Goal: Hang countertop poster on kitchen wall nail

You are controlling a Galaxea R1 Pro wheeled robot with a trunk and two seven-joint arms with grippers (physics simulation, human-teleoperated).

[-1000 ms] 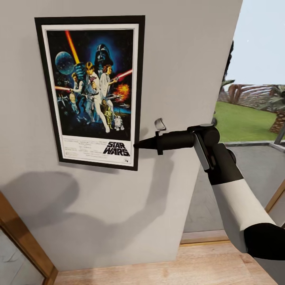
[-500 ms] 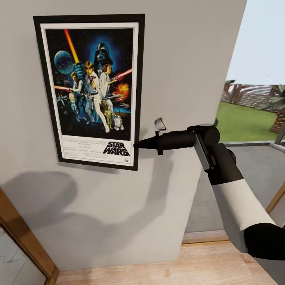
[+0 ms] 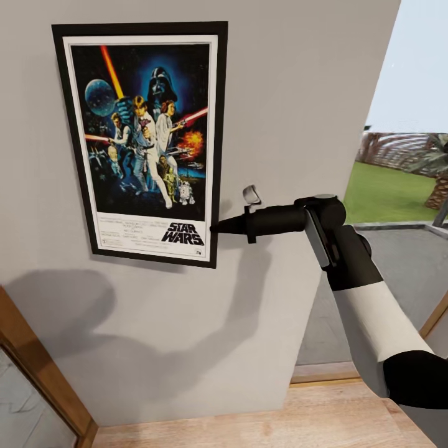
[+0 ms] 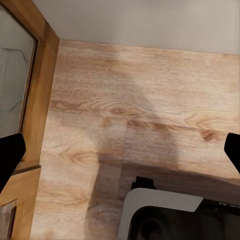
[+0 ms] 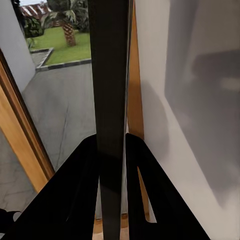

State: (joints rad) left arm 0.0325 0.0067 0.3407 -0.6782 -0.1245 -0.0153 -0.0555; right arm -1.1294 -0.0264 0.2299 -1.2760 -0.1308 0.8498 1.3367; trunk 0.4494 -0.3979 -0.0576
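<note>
The Star Wars poster (image 3: pixel 146 143) stands upright in front of the light-grey wall (image 3: pixel 286 87) in the head view. My right gripper (image 3: pixel 214 229) reaches in from the right and is shut on the poster's lower right edge. In the right wrist view the frame's edge (image 5: pixel 109 75) runs as a dark strip between the two black fingers (image 5: pixel 75 190), with the right gripper (image 5: pixel 111 142) clamped on it. No nail shows on the wall around the poster. My left gripper (image 4: pixel 120 150) hangs open over the wooden floor (image 4: pixel 130 100), holding nothing. The countertop is out of view.
A wooden door frame (image 3: pixel 37 367) slants along the lower left. The wall ends at the right, where a glazed opening (image 3: pixel 404 186) looks onto paving and lawn. Below lies a wood floor (image 3: pixel 249 426). My own base (image 4: pixel 165 215) shows under the left gripper.
The head view has shifted slightly, so the wall's right edge sits further right. The right arm and the poster keep the same pose and grip.
</note>
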